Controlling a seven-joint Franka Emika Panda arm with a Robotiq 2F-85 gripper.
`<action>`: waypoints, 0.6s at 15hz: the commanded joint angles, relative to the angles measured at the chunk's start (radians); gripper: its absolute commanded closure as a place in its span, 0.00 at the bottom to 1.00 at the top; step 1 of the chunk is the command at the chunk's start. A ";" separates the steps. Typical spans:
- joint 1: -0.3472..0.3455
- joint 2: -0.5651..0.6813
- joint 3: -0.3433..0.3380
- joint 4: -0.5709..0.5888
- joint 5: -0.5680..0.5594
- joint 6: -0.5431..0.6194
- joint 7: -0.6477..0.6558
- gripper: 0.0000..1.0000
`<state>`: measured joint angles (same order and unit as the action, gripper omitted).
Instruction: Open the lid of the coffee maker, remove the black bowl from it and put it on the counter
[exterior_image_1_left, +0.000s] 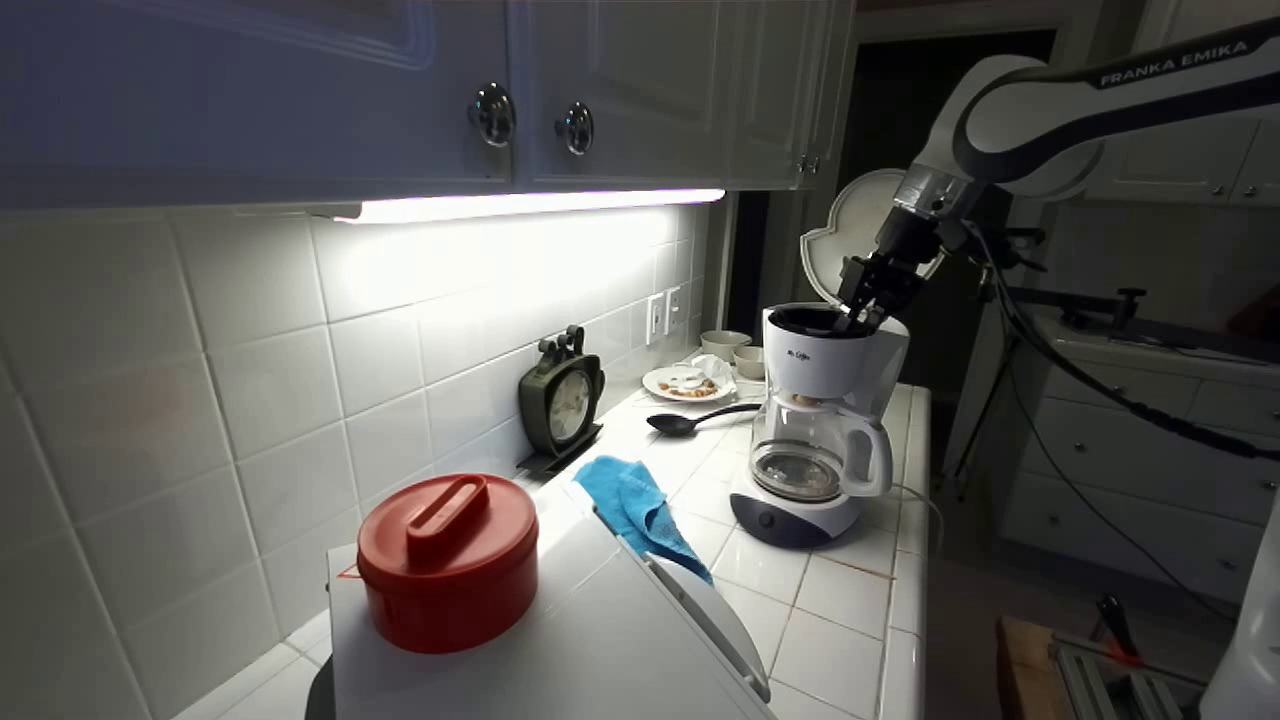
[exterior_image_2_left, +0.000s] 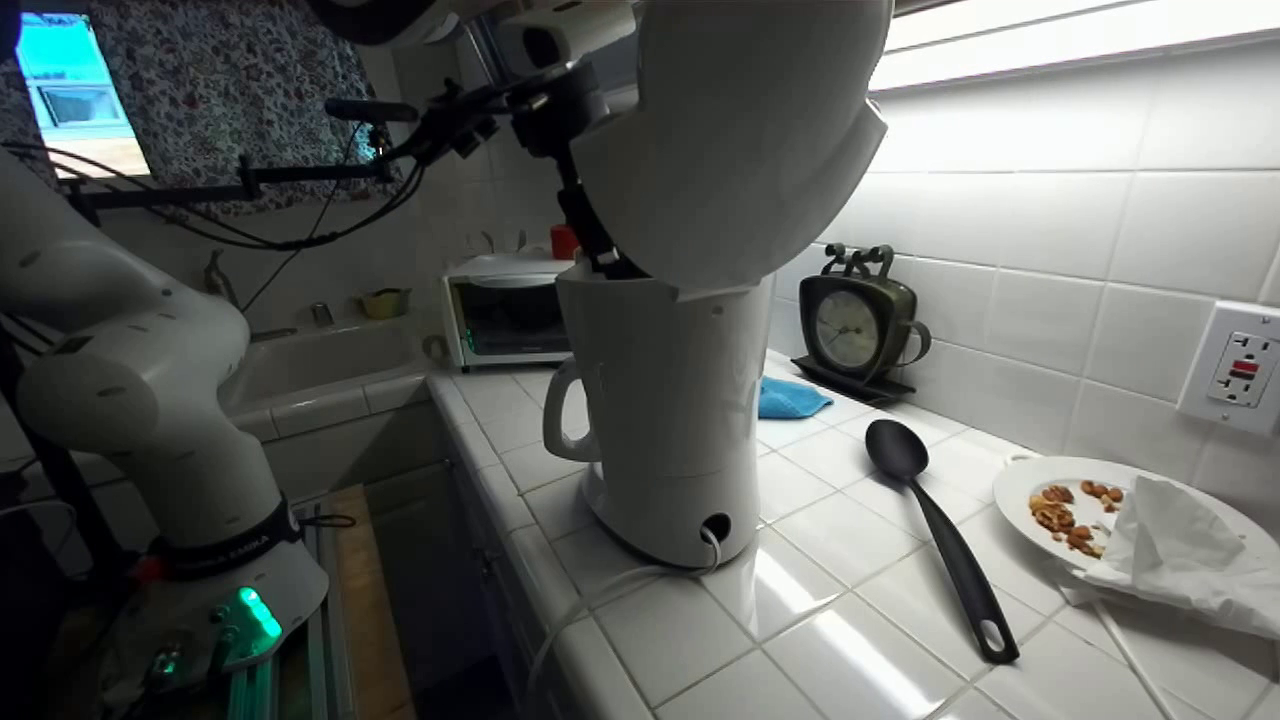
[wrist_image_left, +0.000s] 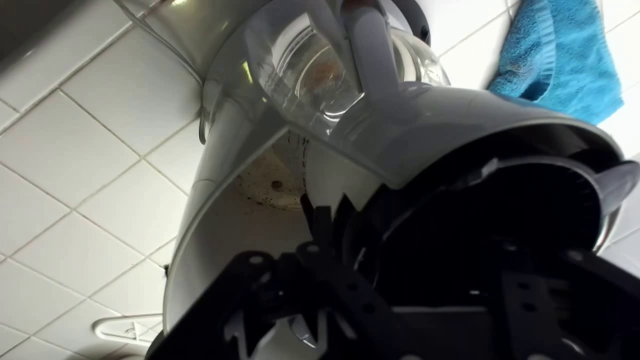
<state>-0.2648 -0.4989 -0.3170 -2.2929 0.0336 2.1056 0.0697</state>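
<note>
The white coffee maker (exterior_image_1_left: 820, 368) stands on the tiled counter (exterior_image_1_left: 760, 565). Its round lid (exterior_image_1_left: 850, 232) is raised upright; in an exterior view the lid (exterior_image_2_left: 740, 150) hides the machine's open top. The black bowl (wrist_image_left: 565, 195) sits inside the top, and its dark rim (exterior_image_1_left: 795, 318) shows in an exterior view. My gripper (exterior_image_1_left: 862, 315) points down into the open top. In the wrist view my gripper (wrist_image_left: 415, 235) has its fingers apart. The left finger is outside the bowl near its rim; the right finger is hard to make out against the dark bowl.
A glass carafe (exterior_image_1_left: 800, 465) sits in the machine. A blue cloth (exterior_image_1_left: 640, 505), a black spoon (exterior_image_2_left: 940, 530), a clock (exterior_image_1_left: 565, 400) and a plate of nuts (exterior_image_2_left: 1030, 490) are on the counter. A red-lidded container (exterior_image_1_left: 450, 570) stands on a white appliance (exterior_image_1_left: 570, 640).
</note>
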 joint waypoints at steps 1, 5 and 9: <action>-0.015 0.019 0.016 0.037 0.017 -0.023 0.010 0.72; -0.022 0.010 0.023 0.051 0.011 -0.021 0.013 0.96; -0.026 -0.011 0.038 0.059 0.008 -0.013 0.024 0.97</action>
<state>-0.2798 -0.4942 -0.3021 -2.2518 0.0332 2.1056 0.0721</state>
